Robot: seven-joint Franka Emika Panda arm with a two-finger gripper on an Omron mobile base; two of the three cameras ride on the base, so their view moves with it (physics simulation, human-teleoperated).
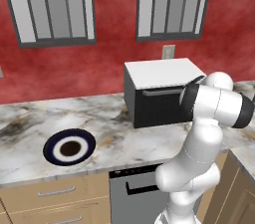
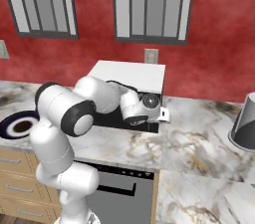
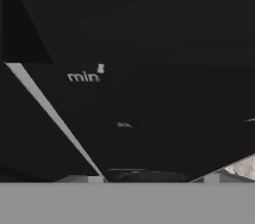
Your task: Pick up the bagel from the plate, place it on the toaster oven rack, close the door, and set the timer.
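The toaster oven (image 1: 158,74) stands at the back of the marble counter, black with a white top. Its door (image 1: 154,106) is shut, the grey bar handle (image 1: 160,92) along its top edge. My hand (image 2: 147,104) presses close against the oven's right front, and my forearm covers that part in the left base view. In the hand view my gripper (image 3: 150,178) faces a black panel marked "min" (image 3: 82,76), with a dark rounded shape between the tips. The plate (image 1: 52,144) lies at the counter's left with a dark brown middle. The bagel and the rack are hidden.
A grey rounded vessel (image 2: 246,124) stands on the counter at far right. A wall outlet (image 1: 168,51) sits above the oven. Below the counter edge are a dishwasher front (image 1: 133,190) and wooden drawers (image 1: 55,194).
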